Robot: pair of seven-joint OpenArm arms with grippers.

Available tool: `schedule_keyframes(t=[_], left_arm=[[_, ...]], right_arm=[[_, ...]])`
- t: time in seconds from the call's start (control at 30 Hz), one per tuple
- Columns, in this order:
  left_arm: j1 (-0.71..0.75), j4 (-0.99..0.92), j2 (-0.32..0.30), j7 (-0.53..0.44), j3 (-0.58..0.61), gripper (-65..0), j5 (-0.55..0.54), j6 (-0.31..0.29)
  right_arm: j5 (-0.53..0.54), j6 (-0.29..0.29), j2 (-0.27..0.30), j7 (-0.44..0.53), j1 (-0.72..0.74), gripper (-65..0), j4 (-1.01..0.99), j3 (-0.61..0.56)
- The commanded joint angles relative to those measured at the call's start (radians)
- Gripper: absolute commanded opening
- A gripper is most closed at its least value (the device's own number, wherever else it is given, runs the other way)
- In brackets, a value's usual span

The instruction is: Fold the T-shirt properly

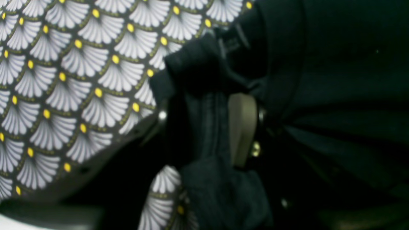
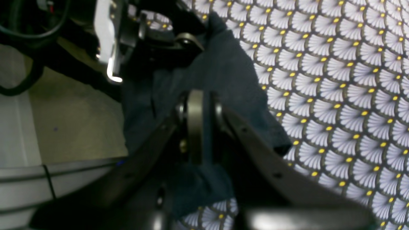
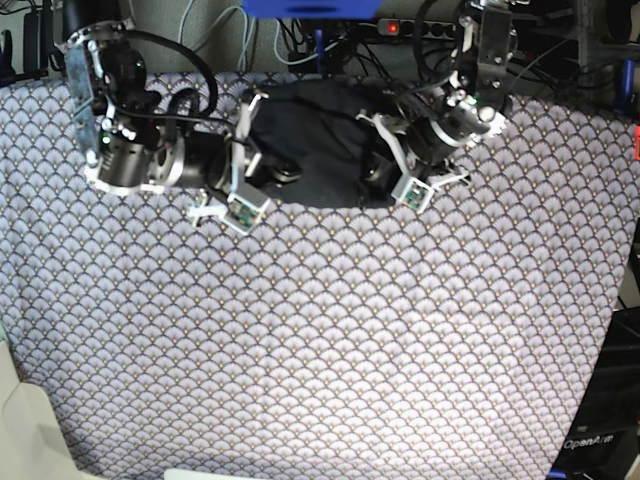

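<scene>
Only the right [image 2: 199, 127] gripper clamps the plain black cloth T-shirt [image 3: 310, 130] at the fan-patterned grey tablecloth's [image 3: 320, 330] twelve o'clock edge.

The plain dark short-sleeved cloth T-shirt [image 3: 310, 135] lies bunched on the fan-patterned tablecloth [image 3: 330, 340] at the table's far edge, between the 2 arms. The right gripper [image 3: 268, 172] meets its left end in the base view, the left gripper [image 3: 377, 170] its right end.
</scene>
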Motion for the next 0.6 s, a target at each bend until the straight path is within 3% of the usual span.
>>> schedule_keyframes(t=[0.0,0.43,0.57], left_arm=[[0.002,0.013,-0.006,0.020,-0.003,-41.2,0.011,0.002],[-0.004,0.013,-0.006,0.020,-0.003,-41.2,0.011,0.003],[-0.006,0.013,-0.006,0.020,-0.003,-41.2,0.011,0.003]], right_arm=[[0.022,-0.001,0.002,0.041,0.018,-62.4,0.014,0.002],[0.020,-0.001,0.010,0.195,0.024,-62.4,-0.271,0.001],[0.020,-0.001,0.044,0.252,0.023,-62.4,-0.346,0.001]])
